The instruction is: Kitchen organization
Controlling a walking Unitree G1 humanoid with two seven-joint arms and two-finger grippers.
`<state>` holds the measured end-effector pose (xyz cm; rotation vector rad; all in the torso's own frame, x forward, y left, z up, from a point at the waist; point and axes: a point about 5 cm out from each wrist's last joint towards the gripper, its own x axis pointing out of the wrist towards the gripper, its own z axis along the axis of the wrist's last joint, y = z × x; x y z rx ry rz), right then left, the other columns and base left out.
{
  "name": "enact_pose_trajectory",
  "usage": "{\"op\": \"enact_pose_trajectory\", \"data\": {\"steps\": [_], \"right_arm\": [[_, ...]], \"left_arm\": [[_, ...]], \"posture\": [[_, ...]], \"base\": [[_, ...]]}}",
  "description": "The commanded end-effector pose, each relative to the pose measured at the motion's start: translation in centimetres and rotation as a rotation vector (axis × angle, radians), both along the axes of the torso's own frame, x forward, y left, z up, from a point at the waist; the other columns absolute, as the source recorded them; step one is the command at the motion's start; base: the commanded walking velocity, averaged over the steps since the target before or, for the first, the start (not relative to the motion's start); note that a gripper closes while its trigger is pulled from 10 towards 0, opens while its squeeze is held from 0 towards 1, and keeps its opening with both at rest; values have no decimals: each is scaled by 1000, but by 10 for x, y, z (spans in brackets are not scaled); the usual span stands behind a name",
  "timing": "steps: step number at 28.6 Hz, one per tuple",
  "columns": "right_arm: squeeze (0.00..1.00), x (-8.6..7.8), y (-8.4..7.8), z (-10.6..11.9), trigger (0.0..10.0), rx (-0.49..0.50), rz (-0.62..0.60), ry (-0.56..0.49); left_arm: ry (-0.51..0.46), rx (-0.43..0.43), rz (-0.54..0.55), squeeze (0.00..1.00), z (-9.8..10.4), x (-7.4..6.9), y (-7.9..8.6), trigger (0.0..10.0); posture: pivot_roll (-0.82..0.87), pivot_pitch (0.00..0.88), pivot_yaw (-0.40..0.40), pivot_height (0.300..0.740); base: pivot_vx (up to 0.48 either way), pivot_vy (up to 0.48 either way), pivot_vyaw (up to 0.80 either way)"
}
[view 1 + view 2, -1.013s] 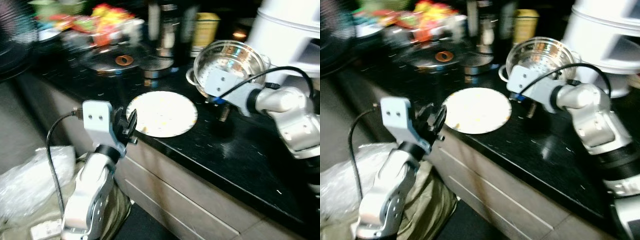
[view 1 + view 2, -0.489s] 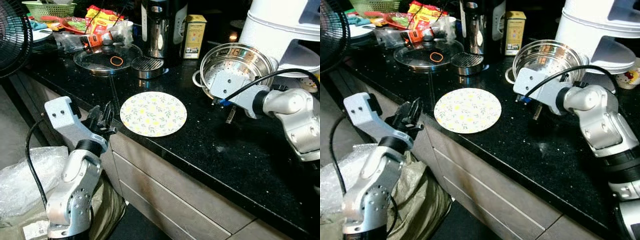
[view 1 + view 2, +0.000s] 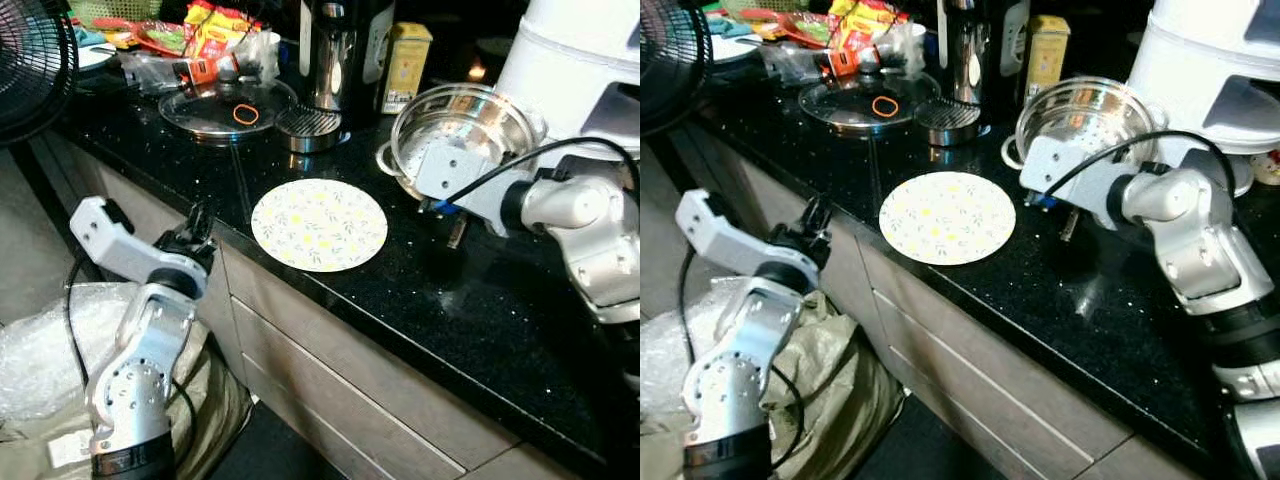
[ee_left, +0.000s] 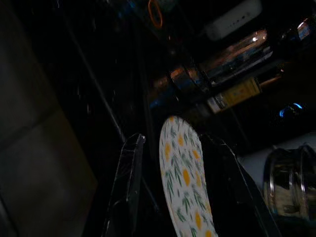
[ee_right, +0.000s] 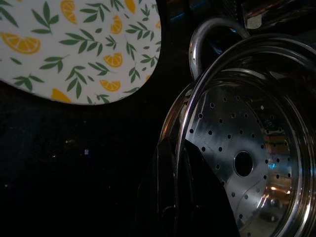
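Black stone counter (image 3: pixel 500 330), floral plate (image 3: pixel 319 224), steel steamer pot (image 3: pixel 465 125), glass lid (image 3: pixel 225 108), yellow tin (image 3: pixel 405 67)

**Left arm pulls back from the counter edge**

The left gripper (image 3: pixel 200 222) has pulled away from the plate (image 3: pixel 319 224). A second ago its fingers sat right at the plate's near-left rim; now they hang off the counter (image 3: pixel 480 330) edge, beside the drawer front, spread apart with nothing between them. The head camera has steadied too: the blur of a second ago is gone, and the whole scene has shifted slightly since the last look.
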<state>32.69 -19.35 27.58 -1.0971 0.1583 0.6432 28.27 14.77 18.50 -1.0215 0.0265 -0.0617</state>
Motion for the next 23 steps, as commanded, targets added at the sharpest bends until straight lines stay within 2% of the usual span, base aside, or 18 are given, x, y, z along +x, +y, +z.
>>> {"op": "enact_pose_trajectory", "data": {"steps": [1, 5, 16, 23], "right_arm": [[0, -4, 0, 5, 10000, -1, 16, -20], [0, -6, 3, 5, 10000, 3, 47, -5], [0, -18, 12, 0, 10000, 4, 151, 55], [0, -29, 26, -1, 10000, 50, 263, 101]], "left_arm": [[65, -285, -58, 0, -10, -3, -39, 10000], [69, -302, -106, 0, -9, -1, -44, 10000], [105, -324, -141, 0, -15, 2, -45, 10000], [126, -326, -198, 0, -16, 4, -54, 10000]], "posture": [[13, 14, -5, 740], [8, 13, -4, 740], [6, 17, -6, 740], [6, 19, -6, 740]], "base": [[0, 0, 0], [0, 0, 0], [0, 0, 0], [0, 0, 0]]}}
